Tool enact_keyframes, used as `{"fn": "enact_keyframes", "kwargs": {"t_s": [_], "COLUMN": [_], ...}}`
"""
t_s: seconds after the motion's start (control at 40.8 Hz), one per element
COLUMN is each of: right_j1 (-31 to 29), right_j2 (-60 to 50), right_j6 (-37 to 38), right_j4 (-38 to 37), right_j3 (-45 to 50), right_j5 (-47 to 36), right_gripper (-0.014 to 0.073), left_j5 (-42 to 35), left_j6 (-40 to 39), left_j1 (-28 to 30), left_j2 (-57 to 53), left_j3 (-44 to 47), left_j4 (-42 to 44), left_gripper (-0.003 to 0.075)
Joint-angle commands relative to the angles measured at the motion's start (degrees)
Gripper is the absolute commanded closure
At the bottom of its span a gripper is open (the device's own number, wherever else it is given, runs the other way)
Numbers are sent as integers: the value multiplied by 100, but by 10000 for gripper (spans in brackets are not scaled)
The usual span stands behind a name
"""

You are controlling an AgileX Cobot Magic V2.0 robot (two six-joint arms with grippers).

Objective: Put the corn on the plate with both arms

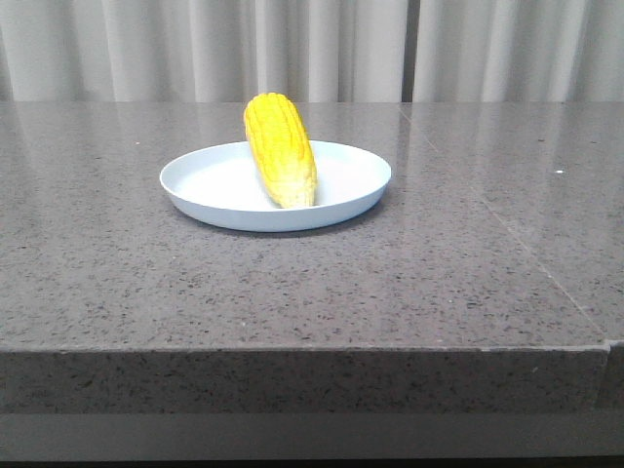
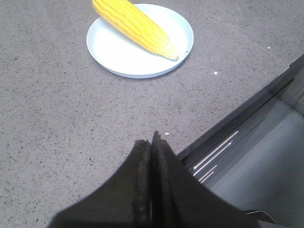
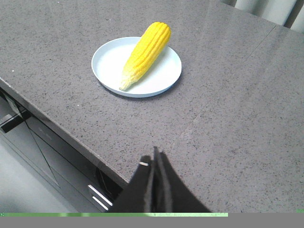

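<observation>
The yellow corn [image 1: 280,149] lies on the pale blue-white plate [image 1: 210,185] in the middle of the grey stone table, its paler tip toward the front rim. It also shows on the plate in the left wrist view, corn [image 2: 134,27] and plate [image 2: 114,54], and in the right wrist view, corn [image 3: 145,53] and plate [image 3: 107,59]. My left gripper [image 2: 151,142] is shut and empty, above the table's front edge, well back from the plate. My right gripper [image 3: 154,156] is shut and empty, also near the front edge. Neither gripper shows in the front view.
The table's front edge [image 1: 292,349] runs across the front view. A seam [image 1: 507,229] crosses the tabletop at the right. Below the edge a dark cabinet with metal handles [image 2: 216,154] shows. Pale curtains [image 1: 312,49] hang behind the table.
</observation>
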Motion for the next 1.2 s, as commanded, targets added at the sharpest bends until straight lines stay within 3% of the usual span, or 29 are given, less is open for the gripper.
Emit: {"fn": "enact_keyframes", "kwargs": {"t_s": [0.0,0.27,0.49,0.883,1.177], "right_j1": [-5,-5,-5,-5,-5], "right_j2": [63,63,63,63,63], "right_j6": [-54,-54,-54,-54,-54], "right_j4": [-31,-31,-31,-31,-31], "right_j3": [-123,-123,-123,-123,-123], "right_j5": [-440,-440,-440,-440,-440], "right_gripper": [680,680,680,680,680], "left_j5": [-419,-565,-812,-3993,-5218], "left_j6": [-43,-43,-43,-43,-43], "left_j1": [-30,36,739,2429,2743], "left_j2": [28,-189,-962,-2325,-3035], "left_j3": [-145,5,607,3045,4335], "left_j4": [-44,-44,198,237,212], "left_gripper": [741,741,741,741,741]}}
